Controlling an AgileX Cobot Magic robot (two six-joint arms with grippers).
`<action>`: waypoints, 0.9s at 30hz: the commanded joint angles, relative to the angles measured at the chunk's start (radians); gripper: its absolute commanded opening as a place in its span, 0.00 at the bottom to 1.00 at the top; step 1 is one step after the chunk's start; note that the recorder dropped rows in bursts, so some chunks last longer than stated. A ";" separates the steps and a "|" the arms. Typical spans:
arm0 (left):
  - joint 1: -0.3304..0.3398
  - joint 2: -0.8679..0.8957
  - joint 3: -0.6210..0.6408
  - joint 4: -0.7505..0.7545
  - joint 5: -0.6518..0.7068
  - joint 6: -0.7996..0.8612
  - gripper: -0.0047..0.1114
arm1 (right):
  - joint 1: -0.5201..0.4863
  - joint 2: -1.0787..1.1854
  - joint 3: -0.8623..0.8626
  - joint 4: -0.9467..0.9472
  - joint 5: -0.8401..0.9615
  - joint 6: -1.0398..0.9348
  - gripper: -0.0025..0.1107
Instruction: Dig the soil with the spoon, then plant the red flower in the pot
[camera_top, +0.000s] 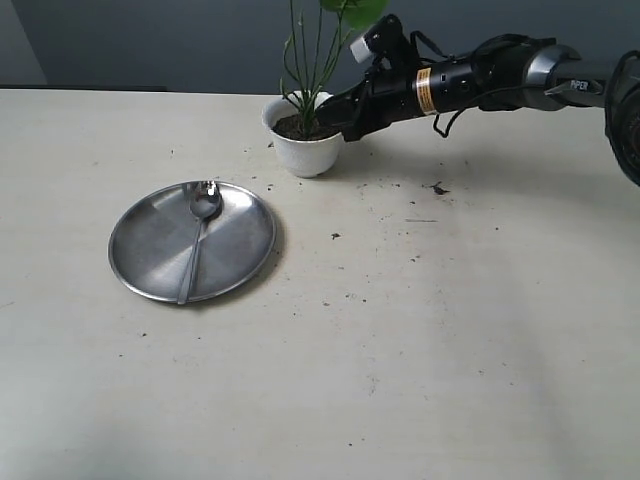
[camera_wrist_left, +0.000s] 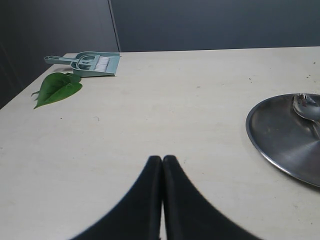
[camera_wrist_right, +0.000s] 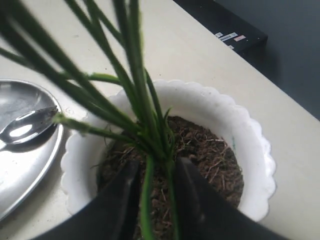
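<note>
The left end effector (camera_wrist_left: 162, 162) has its fingers pressed together with nothing between them, low over the bare table (camera_top: 400, 350), with a loose green leaf (camera_wrist_left: 56, 88) and a small dustpan with brush (camera_wrist_left: 90, 63) beyond it near the table's far edge. Toward the middle, the spoon (camera_top: 197, 237) lies on the round steel plate (camera_top: 150, 250), bowl toward the pot (camera_top: 308, 151). The right end effector (camera_wrist_right: 155, 187) reaches over the pot's scalloped rim, fingers parted around the stems of the red flower (camera_wrist_right: 131, 85), which stand in the soil (camera_wrist_right: 205, 150); dark crumbs (camera_top: 436, 188) dot the table to the right.
</note>
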 joint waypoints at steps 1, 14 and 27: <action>0.000 -0.006 0.005 0.000 -0.006 -0.001 0.04 | -0.001 -0.014 0.003 0.001 0.007 -0.006 0.25; 0.000 -0.006 0.005 0.000 -0.006 -0.001 0.04 | -0.001 -0.018 0.003 0.001 0.026 -0.006 0.39; 0.000 -0.006 0.005 0.000 -0.008 -0.001 0.04 | -0.003 -0.022 0.003 0.001 0.039 0.003 0.41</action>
